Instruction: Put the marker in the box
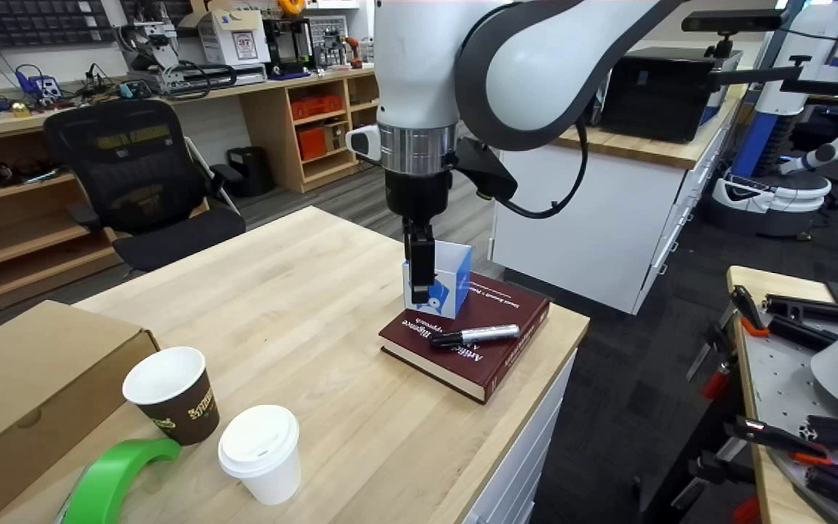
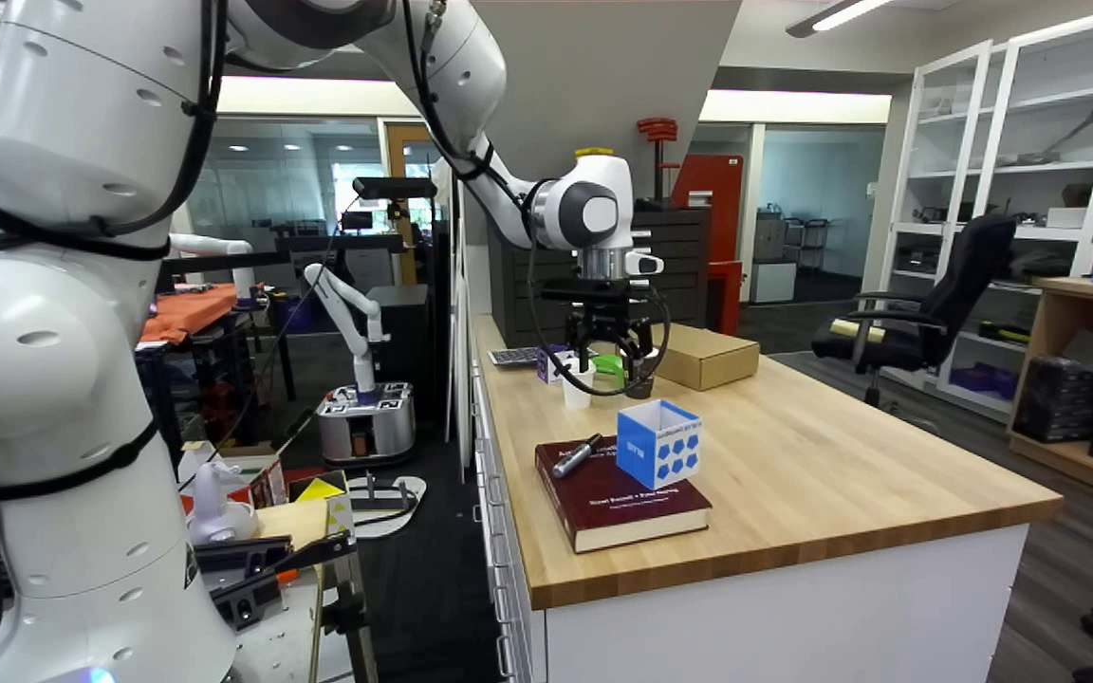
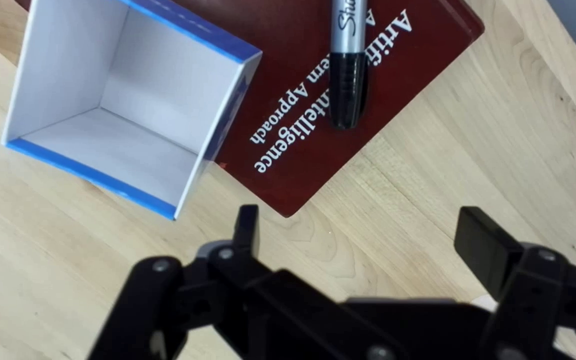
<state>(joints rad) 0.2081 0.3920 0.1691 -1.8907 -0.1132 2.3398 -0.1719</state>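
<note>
Across the lower right of an exterior view stretches the table (image 2: 822, 465), with the maroon book (image 2: 594, 498) lying near its edge. Over the table hangs the gripper (image 3: 358, 232), jaws spread wide, nothing in them. Upper left in the wrist view comes the box (image 3: 133, 100), standing on the book, open side up. And beside it, not touching, upper middle, there's the marker (image 3: 348, 65), flat on the book! This looks like the approach, grasp not yet made. Next it wants a slide toward the top of that frame, a descent until the jaws straddle the barrel, and a squeeze, minding the box. Only the wrist view peers deep into the box, nothing showing inside; yet it crops the marker's far end, which both exterior views keep whole.
</note>
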